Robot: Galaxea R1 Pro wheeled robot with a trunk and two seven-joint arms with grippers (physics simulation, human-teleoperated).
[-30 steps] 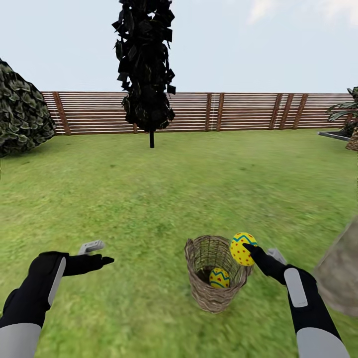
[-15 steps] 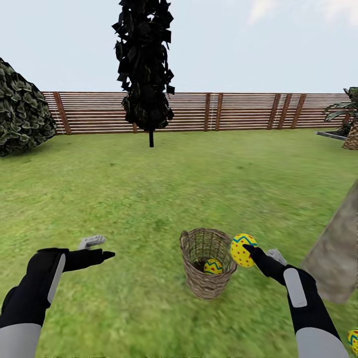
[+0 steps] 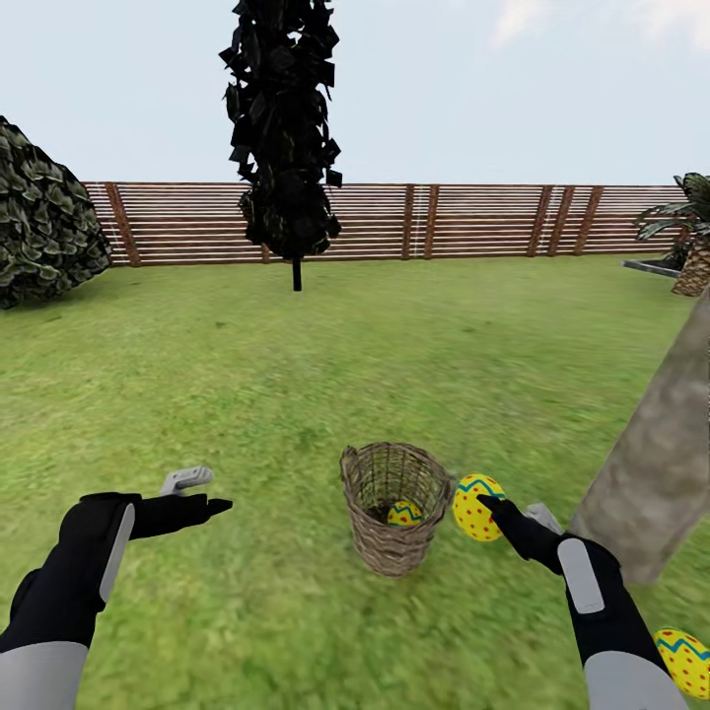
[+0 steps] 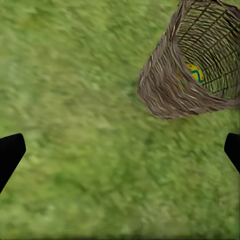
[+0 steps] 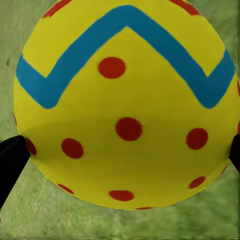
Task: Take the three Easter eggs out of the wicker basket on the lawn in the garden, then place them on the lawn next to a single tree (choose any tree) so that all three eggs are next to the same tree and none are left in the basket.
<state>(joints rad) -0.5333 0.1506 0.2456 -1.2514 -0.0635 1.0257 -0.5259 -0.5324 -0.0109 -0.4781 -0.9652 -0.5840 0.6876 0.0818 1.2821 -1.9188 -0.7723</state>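
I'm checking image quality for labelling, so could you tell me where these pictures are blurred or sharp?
Head view: fence sharp, lawn near the arms smeared. Left wrist view: grass soft and streaky, wicker basket fairly crisp. Right wrist view: held egg sharp, grass behind it blurred.

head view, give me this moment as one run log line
right gripper: shut on egg beside basket | left gripper: open, empty | one egg in basket | one egg on lawn near tree trunk

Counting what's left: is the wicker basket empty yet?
No. One Easter egg still lies inside the upright wicker basket, visible through its weave.
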